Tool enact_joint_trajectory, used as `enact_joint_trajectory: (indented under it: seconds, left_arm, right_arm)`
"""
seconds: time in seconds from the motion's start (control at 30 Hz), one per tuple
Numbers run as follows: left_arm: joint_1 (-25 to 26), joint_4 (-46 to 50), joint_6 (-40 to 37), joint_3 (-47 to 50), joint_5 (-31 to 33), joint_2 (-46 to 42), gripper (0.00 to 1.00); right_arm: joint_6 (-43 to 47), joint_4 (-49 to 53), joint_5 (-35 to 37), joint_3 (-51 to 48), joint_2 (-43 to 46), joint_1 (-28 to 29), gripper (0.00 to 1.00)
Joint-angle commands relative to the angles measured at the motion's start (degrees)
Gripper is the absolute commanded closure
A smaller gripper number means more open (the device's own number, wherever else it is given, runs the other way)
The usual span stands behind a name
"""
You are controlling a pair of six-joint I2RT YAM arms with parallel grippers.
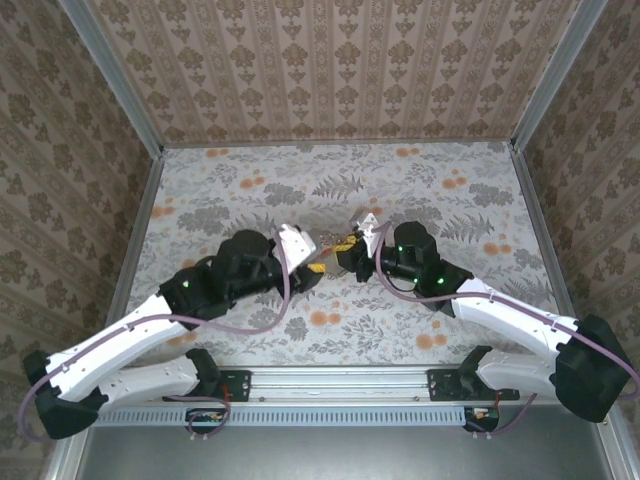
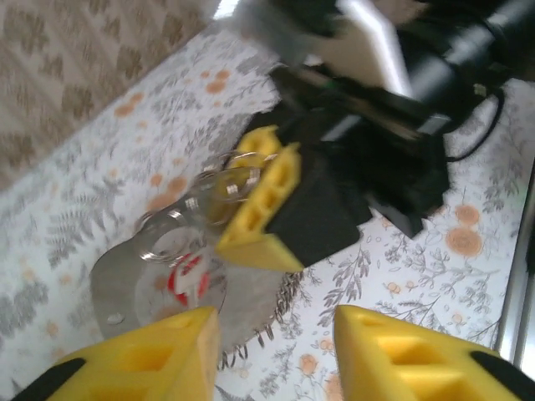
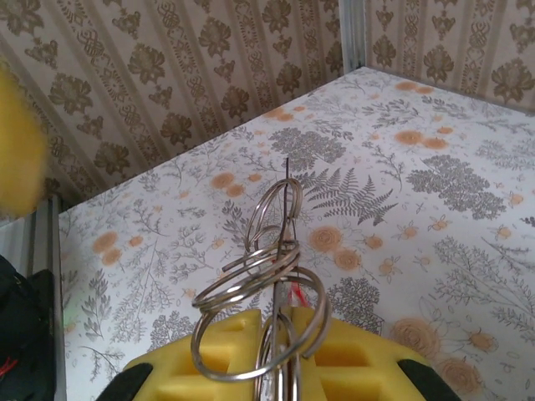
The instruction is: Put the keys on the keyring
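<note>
The keyring (image 3: pixel 276 267) is a cluster of silver split rings linked together, with a clear flat tag (image 2: pixel 180 271) bearing a red mark hanging from it. My right gripper (image 3: pixel 288 322) is shut on the rings, which stick up from between its yellow fingers (image 2: pixel 259 200). In the left wrist view the rings (image 2: pixel 230 180) and tag hang over the table just beyond my left gripper (image 2: pixel 276 330). That gripper is open with nothing between its fingers. In the top view the two grippers (image 1: pixel 312 262) (image 1: pixel 348 243) meet at mid-table. The key with the orange-yellow head is hidden.
The floral tablecloth (image 1: pixel 420 190) covers the table. Patterned walls (image 1: pixel 330 70) close it in at the back and both sides. A metal rail (image 1: pixel 340 385) runs along the near edge between the arm bases.
</note>
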State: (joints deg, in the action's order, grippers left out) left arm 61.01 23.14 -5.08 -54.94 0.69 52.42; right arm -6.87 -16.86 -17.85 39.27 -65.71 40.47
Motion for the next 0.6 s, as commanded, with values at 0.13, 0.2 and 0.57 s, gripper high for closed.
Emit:
enact_joint_trajectory:
  seconds: [0.13, 0.2, 0.57]
  left_arm:
    - [3.1, -6.2, -10.2, 0.2, 7.9, 4.7, 0.79]
    - [2.9, -7.3, -10.8, 0.5, 7.6, 5.0, 0.80]
    - [2.5, -6.5, -14.2, 0.3, 7.9, 6.5, 0.75]
  right_arm:
    - [-4.1, -0.6, -5.5, 2.1, 1.4, -0.1, 1.00]
    - [-3.8, 0.0, -6.5, 2.0, 2.0, -0.1, 1.00]
    - [-2.5, 4.5, -11.6, 2.7, 3.8, 0.0, 1.00]
